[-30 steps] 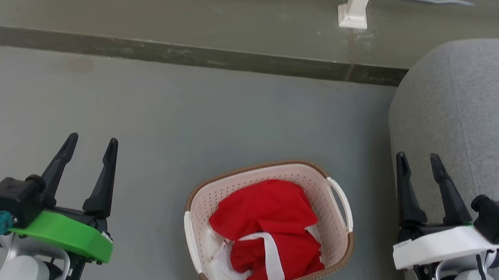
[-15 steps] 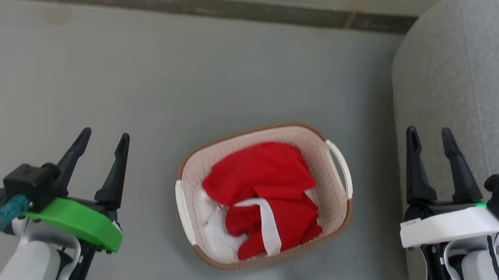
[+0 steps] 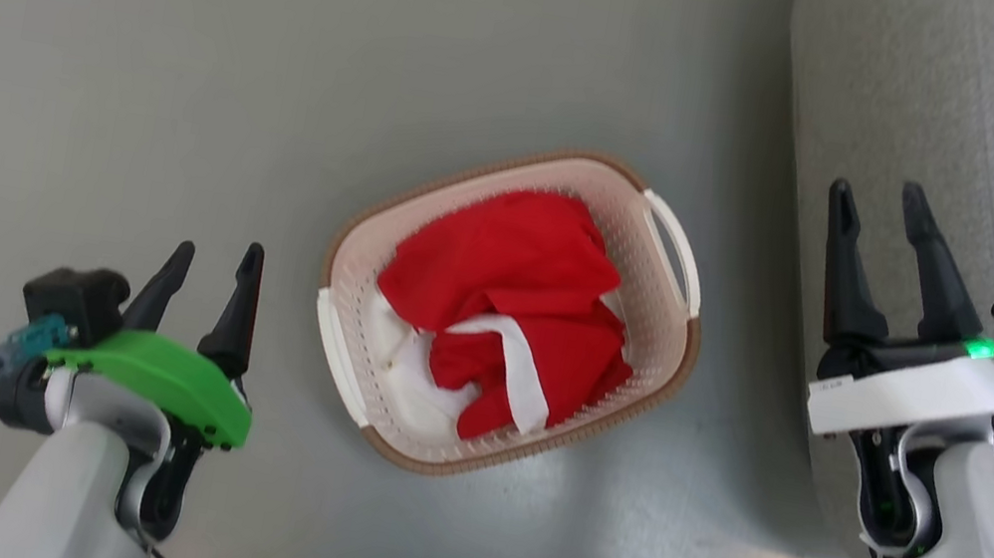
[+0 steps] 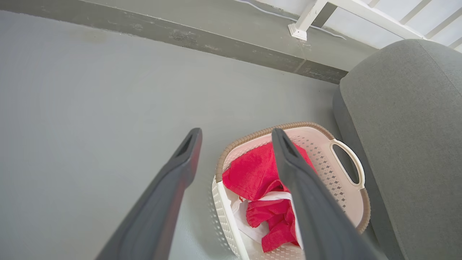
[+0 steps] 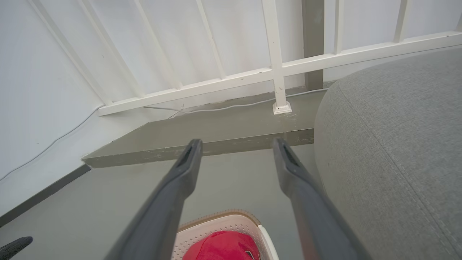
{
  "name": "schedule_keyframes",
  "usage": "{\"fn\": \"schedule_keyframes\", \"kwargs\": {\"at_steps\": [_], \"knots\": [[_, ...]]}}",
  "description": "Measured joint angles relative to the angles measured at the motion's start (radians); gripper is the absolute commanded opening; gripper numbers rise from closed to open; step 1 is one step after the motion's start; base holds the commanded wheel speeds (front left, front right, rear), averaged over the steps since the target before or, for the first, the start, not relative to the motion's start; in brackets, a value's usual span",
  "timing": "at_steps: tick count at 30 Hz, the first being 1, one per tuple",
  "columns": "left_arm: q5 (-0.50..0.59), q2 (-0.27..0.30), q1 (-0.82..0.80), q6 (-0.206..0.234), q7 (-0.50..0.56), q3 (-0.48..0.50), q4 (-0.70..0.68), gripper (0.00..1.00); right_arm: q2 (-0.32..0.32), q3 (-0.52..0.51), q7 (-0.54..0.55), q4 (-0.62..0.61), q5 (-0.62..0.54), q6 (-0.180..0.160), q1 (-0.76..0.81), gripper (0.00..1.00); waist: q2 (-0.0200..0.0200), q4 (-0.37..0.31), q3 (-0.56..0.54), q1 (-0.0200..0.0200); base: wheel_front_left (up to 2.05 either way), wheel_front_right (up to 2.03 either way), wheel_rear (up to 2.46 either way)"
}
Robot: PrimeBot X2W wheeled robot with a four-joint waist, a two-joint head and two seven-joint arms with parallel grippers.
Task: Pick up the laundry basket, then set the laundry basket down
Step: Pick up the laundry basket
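Resting on the grey floor point(image 3: 140, 58) at the middle of the head view, the laundry basket point(image 3: 657, 334) holds red cloth point(image 3: 510, 261) over some white cloth point(image 3: 400, 374). The left gripper point(image 3: 219, 249) hangs at its 8 o'clock. The right gripper point(image 3: 878, 187) is at its 3 o'clock, beside the grey sofa point(image 3: 988, 119). Both have their fingers spread, grasping nothing, apart from the basket.

The floor point(image 3: 140, 58) left of the laundry basket point(image 3: 661, 339) is wide and bare. On its right, the big grey couch point(image 3: 988, 119) stands close, leaving just a thin gap by that handle point(image 3: 672, 248).
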Motion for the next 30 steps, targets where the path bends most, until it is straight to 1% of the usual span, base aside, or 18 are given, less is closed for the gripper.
{"fn": "schedule_keyframes", "kwargs": {"at_steps": [6,12,18,21,26,30], "knots": [[-0.061,-0.002,-0.069,-0.001,0.044,-0.02,0.093,1.0,0.005,0.004,0.0,-0.005,0.0,0.0,-0.037,1.0,0.0,-0.016,0.07,0.0,0.0,0.0,0.0],[-0.072,-0.003,-0.144,-0.001,0.081,-0.023,0.196,1.0,0.019,0.024,0.0,-0.006,0.001,0.0,-0.074,1.0,0.0,-0.04,0.144,0.0,0.0,0.0,0.0],[-0.126,-0.004,-0.196,-0.001,0.13,-0.026,0.283,1.0,0.024,0.026,0.0,-0.007,0.003,0.0,-0.097,1.0,0.0,-0.064,0.196,0.0,0.0,0.0,0.0],[-0.134,-0.004,-0.223,-0.001,0.15,-0.023,0.321,1.0,0.028,0.033,0.0,-0.007,0.003,0.0,-0.107,1.0,0.0,-0.076,0.22,0.0,0.0,0.0,0.0],[-0.196,-0.005,-0.259,-0.001,0.187,-0.016,0.378,1.0,0.032,0.041,0.0,-0.007,0.006,0.0,-0.127,1.0,0.0,-0.098,0.256,0.0,0.0,0.0,0.0],[-0.199,-0.005,-0.279,-0.001,0.215,-0.009,0.42,1.0,0.036,0.044,0.0,-0.007,0.014,0.0,-0.14,1.0,0.0,-0.117,0.282,0.0,0.0,0.0,0.0]]}}
